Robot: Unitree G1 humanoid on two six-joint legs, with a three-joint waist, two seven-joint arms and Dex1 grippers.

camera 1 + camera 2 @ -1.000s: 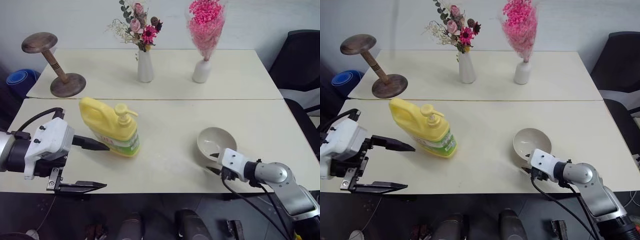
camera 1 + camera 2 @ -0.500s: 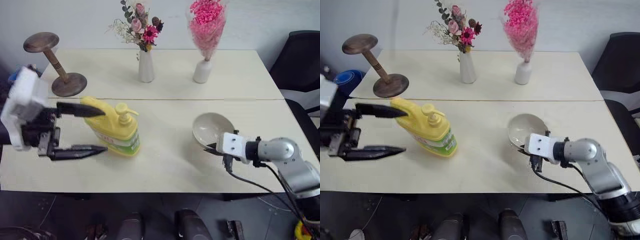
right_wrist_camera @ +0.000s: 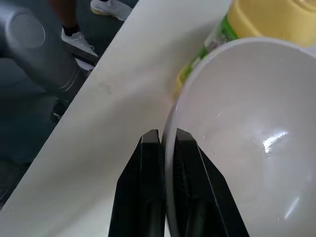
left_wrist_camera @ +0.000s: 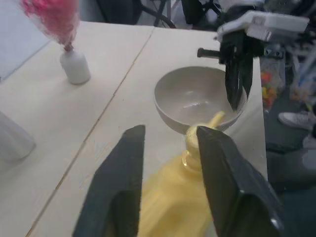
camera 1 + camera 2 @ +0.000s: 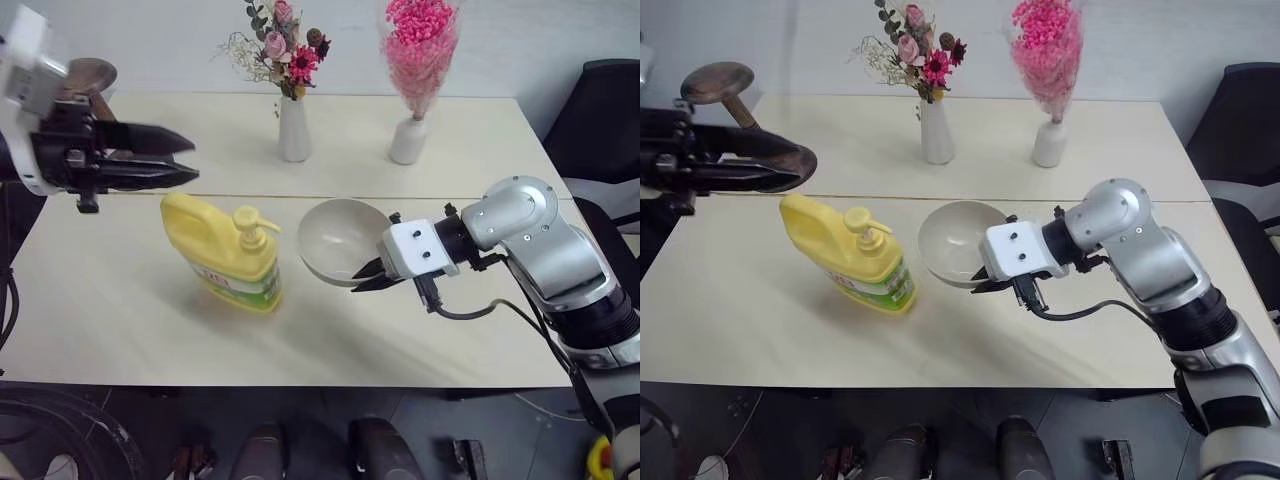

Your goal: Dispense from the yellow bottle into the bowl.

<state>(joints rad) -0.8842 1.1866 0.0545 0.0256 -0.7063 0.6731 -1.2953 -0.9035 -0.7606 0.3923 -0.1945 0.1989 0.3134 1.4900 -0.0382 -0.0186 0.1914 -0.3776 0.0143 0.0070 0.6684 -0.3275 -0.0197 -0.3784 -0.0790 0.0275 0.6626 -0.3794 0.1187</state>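
Yellow bottle (image 5: 225, 250) stands upright on the near half of the table (image 5: 120, 310), left of centre, its pump top (image 5: 250, 222) turned toward the bowl (image 5: 340, 240). That bowl is off the table, held tilted by the right gripper (image 5: 365, 280), whose fingers (image 3: 150, 163) are clamped together on its rim, one inside the wall and one outside. It hangs just beside the bottle with its open side toward the pump, which reads as deliberate: the mouth is being brought under the spout so that whatever comes out lands inside. The left gripper (image 5: 170, 158) is raised above and behind the bottle, holding nothing; its fingers (image 4: 123, 187) stand slightly apart, and in the wrist view the pump sits between them further on. My guess is that it is lined up to come down and press the pump head.

Whether the bowl's rim touches the spout or stops short I cannot tell; in the left wrist view the bottle is a yellow smear. The left gripper covers part of a wooden stand (image 5: 85, 72) at the far left, and the label's print is too small to read. Two white vases of flowers (image 5: 292, 130) sit well back, clear of all this
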